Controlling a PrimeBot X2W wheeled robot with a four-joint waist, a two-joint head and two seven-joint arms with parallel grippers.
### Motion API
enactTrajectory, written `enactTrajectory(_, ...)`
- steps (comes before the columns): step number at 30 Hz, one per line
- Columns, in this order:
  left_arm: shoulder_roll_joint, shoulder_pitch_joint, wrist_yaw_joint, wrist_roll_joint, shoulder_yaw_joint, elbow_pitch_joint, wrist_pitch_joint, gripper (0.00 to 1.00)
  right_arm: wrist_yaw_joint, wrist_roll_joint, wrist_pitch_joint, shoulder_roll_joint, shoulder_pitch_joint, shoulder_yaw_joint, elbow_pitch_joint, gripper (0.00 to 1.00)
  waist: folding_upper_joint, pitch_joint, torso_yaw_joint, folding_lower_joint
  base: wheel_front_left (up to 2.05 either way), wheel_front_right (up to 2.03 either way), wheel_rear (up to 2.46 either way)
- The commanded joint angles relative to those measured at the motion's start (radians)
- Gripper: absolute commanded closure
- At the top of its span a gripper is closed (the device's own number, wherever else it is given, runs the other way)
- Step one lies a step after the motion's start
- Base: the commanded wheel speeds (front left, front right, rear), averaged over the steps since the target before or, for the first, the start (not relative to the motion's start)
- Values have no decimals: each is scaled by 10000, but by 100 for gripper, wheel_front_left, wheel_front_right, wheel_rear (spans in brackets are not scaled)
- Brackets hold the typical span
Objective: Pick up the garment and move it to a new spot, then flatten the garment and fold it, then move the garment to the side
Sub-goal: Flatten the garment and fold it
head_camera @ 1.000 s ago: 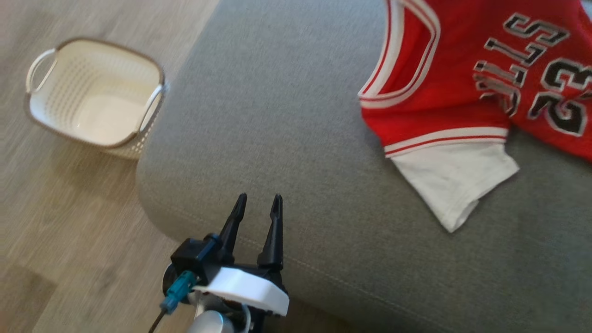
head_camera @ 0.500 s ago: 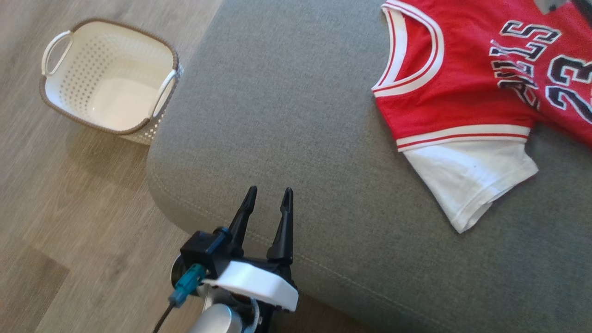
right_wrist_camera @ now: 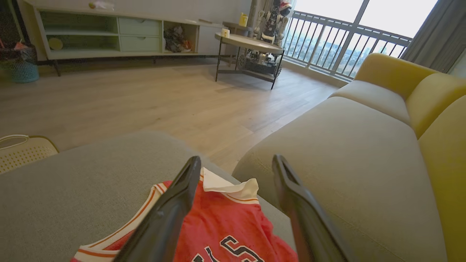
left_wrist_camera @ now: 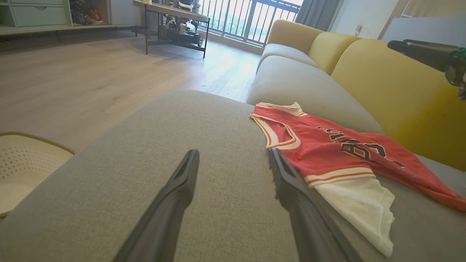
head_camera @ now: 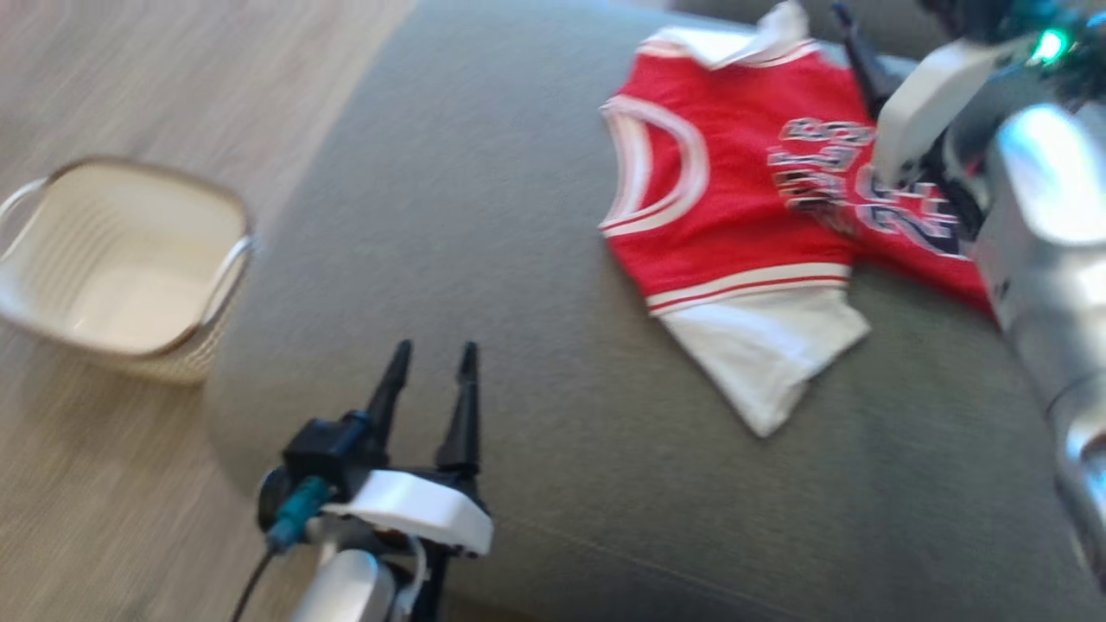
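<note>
- Garment: a red basketball jersey with white trim and a white sleeve. It lies front up and a little rumpled on the grey cushion, towards its far right part. Nothing grips it.
- Your left gripper sits at the cushion's near edge, well apart from the jersey. Its two dark fingers are spread, with nothing between them.
- Your right gripper hovers over the jersey's collar end. Its fingers are also spread and empty, with the lettering just below them.
- A white basket stands on the wooden floor to the left of the cushion.
- Progress, as a judgement: the pickup looks not yet made. Moving, flattening, folding and setting aside all appear to be left.
- Compared with half a second ago, the whole head view has shifted and blurred, so the camera has moved. The jersey seems to lie as it did.
- The right arm's silver forearm and white housing now show at the upper right of the head view, over the jersey. Before, only a sliver showed at the top edge.
- The left gripper's fingers are as far apart as before.
</note>
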Motion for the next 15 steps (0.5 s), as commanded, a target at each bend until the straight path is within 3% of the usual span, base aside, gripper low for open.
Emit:
enactTrajectory(1, 18, -112, -26, 86, 467, -269, -76, 0, -4, 179, -125, 100, 103, 48, -587, 0, 0, -825, -982, 1, 0, 0, 0)
enactTrajectory(9, 18, 398, -196, 433, 1905, -351, -76, 0, -4, 1525, -131, -37, 3280, -387, -3948, 0, 0, -1652, -2509, 1, 0, 0, 0)
enactTrajectory(15, 18, 776, -333, 586, 2453, -417, -76, 0, -4, 1509, -132, 195, 5940, -1215, -6051, 0, 0, -1953, -3284, 1, 0, 0, 0)
